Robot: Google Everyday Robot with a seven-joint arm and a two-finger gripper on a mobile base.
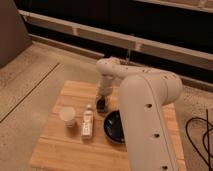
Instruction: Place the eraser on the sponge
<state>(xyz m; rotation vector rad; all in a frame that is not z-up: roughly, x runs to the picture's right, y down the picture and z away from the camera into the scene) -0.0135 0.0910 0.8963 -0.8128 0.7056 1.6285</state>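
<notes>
My gripper (102, 103) hangs from the white arm and points down, low over the wooden table (55, 145), just behind the black bowl (115, 127). A small dark shape sits at its tip; whether that is the eraser or part of the gripper I cannot tell. The sponge is hidden, nowhere visible on the table. My bulky white arm (145, 115) covers the table's right half.
A white cup (67, 116) stands at the table's left. Next to it a white oblong bottle (88, 123) lies between the cup and the bowl. Black cables (197, 135) trail on the floor at the right. A dark wall with a ledge runs behind.
</notes>
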